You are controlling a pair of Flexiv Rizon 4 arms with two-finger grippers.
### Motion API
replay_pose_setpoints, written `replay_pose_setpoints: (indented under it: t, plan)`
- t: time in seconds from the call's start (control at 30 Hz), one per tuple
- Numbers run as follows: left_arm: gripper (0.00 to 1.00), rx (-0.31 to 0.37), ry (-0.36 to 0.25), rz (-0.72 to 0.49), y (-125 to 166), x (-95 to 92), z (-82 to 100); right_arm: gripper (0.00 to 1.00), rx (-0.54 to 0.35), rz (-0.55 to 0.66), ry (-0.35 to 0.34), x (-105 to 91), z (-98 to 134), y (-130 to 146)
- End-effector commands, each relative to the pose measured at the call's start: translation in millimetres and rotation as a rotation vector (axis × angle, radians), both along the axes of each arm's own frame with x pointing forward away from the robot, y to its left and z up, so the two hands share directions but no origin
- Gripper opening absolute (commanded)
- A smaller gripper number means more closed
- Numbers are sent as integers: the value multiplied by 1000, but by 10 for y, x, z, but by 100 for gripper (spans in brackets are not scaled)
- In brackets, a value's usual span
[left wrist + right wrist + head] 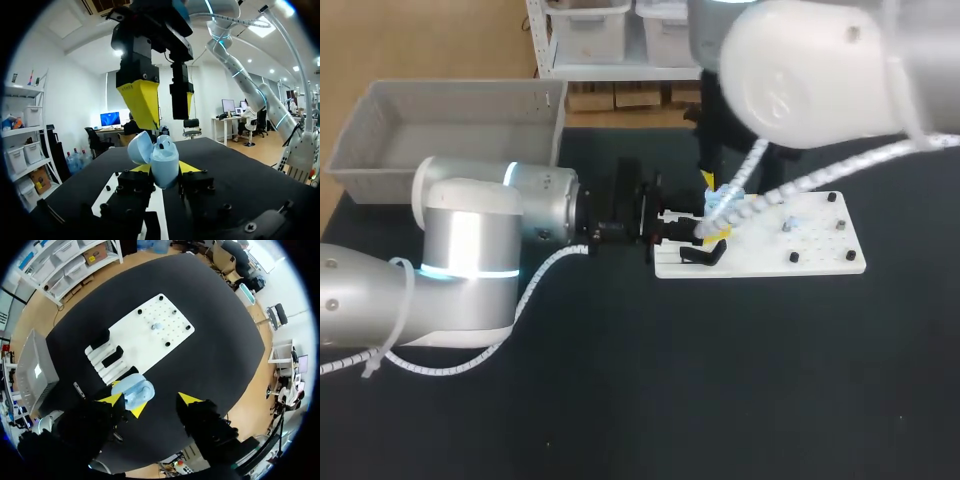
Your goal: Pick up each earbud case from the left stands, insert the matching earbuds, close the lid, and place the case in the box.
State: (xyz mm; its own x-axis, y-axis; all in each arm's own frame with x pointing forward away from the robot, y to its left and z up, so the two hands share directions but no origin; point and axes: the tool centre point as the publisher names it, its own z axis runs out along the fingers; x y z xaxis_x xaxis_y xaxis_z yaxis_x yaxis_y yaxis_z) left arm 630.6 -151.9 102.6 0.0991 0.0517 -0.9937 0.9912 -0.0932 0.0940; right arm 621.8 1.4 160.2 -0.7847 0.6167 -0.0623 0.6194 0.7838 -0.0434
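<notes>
At the head view's middle the left gripper (165, 169) is clamped on the one open light-blue earbud case (161, 159), with the right gripper (167, 122) spread just above it, over the left edge of the single white board (770, 258), bare black table (720, 400) below, and one grey box (460, 105) at upper left.

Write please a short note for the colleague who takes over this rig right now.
Left hand: shut on the light blue earbud case, lid open, by the white board.
Right hand: open, just above the case.
A small blue piece, maybe an earbud, lies on the board; earbuds inside the case: cannot tell.
Done: case picked up.
Remaining: insert earbuds, close the lid, put the case in the grey box.
</notes>
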Motion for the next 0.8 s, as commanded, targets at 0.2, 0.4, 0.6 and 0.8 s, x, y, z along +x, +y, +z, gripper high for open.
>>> replay_pose_setpoints:
  t: [0.2,0.4,0.6,0.8]
  plan:
    - [0,-1,-2,3,-2,-6,-6,50,185,122,-276,-141,52,-737]
    - [0,-1,-2,3,-2,-6,-6,56,173,193,-301,14,18,-941]
    - [0,-1,-2,3,-2,-6,-6,68,154,246,-296,231,-116,-1076]
    - [0,-1,-2,3,-2,-6,-6,75,120,322,-288,385,-352,-1064]
